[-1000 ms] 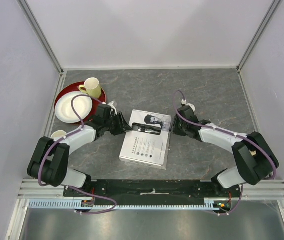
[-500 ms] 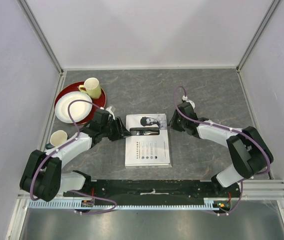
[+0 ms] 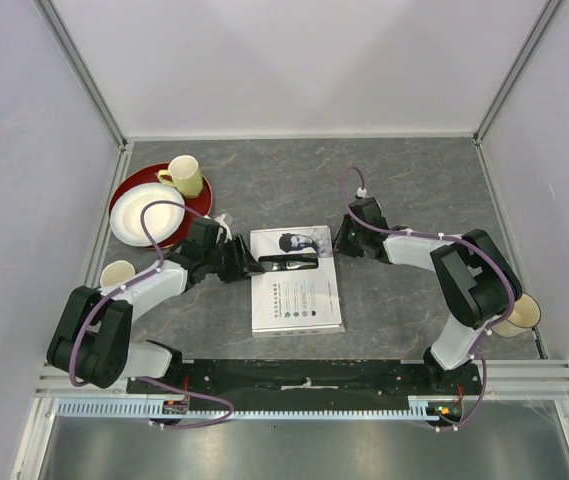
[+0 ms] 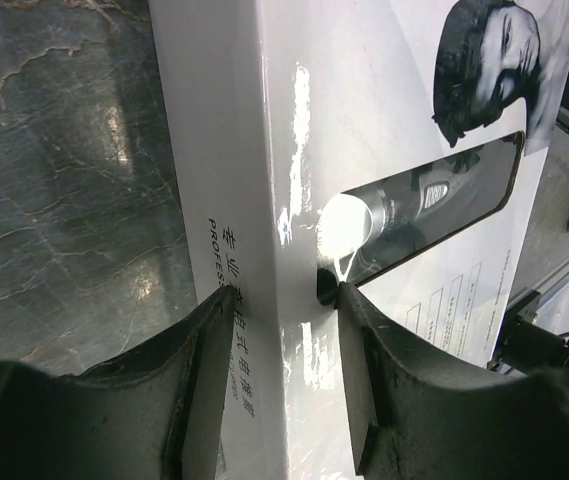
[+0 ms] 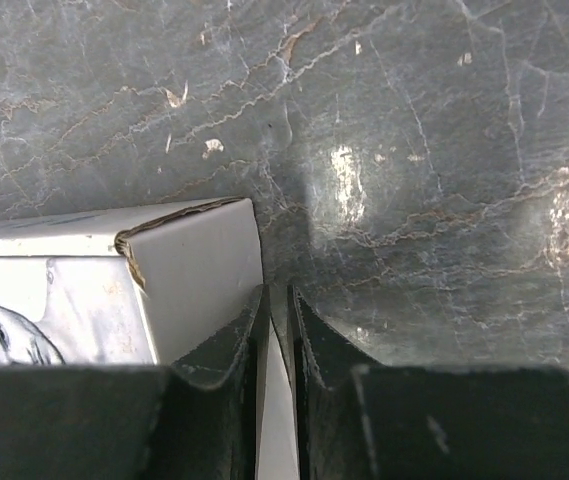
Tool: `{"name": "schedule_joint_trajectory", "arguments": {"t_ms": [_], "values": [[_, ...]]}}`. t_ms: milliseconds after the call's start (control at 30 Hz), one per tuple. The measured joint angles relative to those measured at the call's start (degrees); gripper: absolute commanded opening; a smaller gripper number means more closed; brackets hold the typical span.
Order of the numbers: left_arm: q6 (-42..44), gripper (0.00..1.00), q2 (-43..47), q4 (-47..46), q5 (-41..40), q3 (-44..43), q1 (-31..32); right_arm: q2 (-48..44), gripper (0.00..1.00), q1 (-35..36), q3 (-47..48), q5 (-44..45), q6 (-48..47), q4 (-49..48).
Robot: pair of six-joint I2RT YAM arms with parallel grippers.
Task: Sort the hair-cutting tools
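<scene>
The clipper (image 4: 419, 205) lies sealed behind the window of the white box (image 3: 294, 290) mid-surface. The left gripper (image 4: 286, 300) holds its jaws half-open astride the box's left edge; the right gripper (image 5: 276, 335) is nearly shut beside the right edge near the corner. Opening likely wants a steady hold left and a gentle pull right.

On the side of the white box (image 4: 264, 200) under my left wrist camera I read vertical Chinese characters, seemingly "专业" first, above Latin capitals "PROFES", cut off. The lid's small print is too blurred for me to read.
</scene>
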State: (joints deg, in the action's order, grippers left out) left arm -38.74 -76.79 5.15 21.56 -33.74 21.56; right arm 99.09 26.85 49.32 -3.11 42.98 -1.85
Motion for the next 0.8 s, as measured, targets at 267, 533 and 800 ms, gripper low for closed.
{"name": "schedule_joint_trajectory", "arguments": {"t_ms": [267, 533, 800], "values": [[-0.04, 0.59, -0.13, -0.55, 0.37, 0.0, -0.28, -1.11, 0.39, 0.52, -0.22, 2.27, -0.17, 1.14], [-0.31, 0.71, 8.7, 4.66, -8.33, 0.0, 0.48, -25.64, 0.5, 3.19, -5.62, 8.79, 0.72, 13.66], [-2.27, 0.62, 12.37, 13.09, -12.31, 1.79, -0.7, -46.18, 0.33, 3.15, -15.39, 6.58, 2.43, 26.6]]}}
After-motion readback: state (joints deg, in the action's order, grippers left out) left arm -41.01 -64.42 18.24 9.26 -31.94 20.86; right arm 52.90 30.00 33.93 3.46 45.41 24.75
